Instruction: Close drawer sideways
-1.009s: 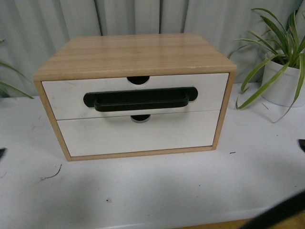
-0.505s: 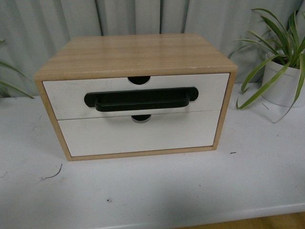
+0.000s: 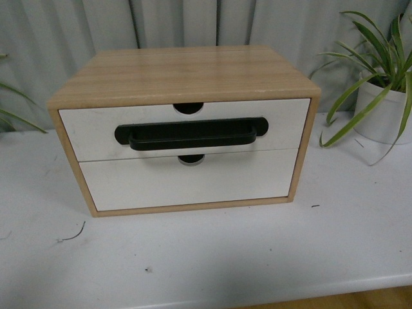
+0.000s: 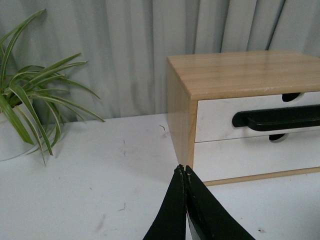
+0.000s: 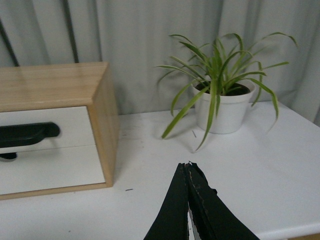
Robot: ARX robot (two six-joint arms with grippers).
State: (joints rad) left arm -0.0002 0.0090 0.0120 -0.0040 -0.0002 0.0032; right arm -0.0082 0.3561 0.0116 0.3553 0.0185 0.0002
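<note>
The drawer (image 3: 84, 132) is the upper one in a light wood cabinet (image 3: 180, 74): white front, long black bar handle (image 3: 190, 135), half-round notch in its top edge. Its front sits flush with the cabinet frame. It also shows in the left wrist view (image 4: 215, 120) and the right wrist view (image 5: 65, 127). Neither arm shows in the front view. My left gripper (image 4: 184, 169) is shut and empty, over the table off the cabinet's left front corner. My right gripper (image 5: 187, 164) is shut and empty, over the table to the cabinet's right.
A handleless white drawer (image 3: 187, 183) sits below the handled one. A potted plant in a white pot (image 3: 381, 109) stands to the right of the cabinet, another plant (image 4: 20, 107) to its left. A grey curtain hangs behind. The white table (image 3: 212, 257) ends at its front edge.
A dark arm part at the lower right edge of the front view one second ago has left the picture. The cabinet and its drawers look the same.
</note>
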